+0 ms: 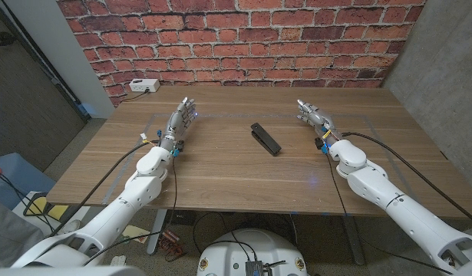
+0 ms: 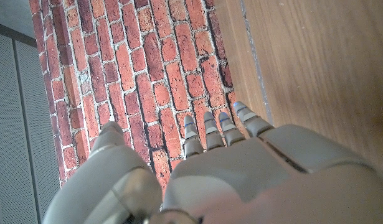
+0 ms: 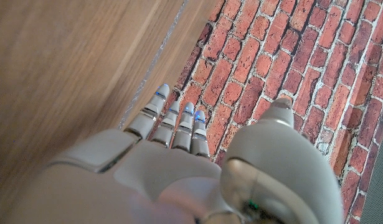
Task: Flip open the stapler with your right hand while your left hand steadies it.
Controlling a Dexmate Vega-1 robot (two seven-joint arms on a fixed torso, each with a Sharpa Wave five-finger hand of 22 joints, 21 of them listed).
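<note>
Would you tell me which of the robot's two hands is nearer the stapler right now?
The right hand is clearly nearer the black stapler, which lies right of the table's centre; the left hand stands farther off.

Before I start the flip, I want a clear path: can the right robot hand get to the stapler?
Probably yes. The stapler lies alone mid-table, and only bare wood separates it from the right robot hand. The left robot hand is well off to the other side.

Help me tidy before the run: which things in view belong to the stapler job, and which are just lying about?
Belong to the job:
- black stapler, lying closed mid-table, untouched
- left hand, open, apart from it
- right hand, open, apart from it

Lying about:
- white box with a cable, at the table's far left corner
</note>
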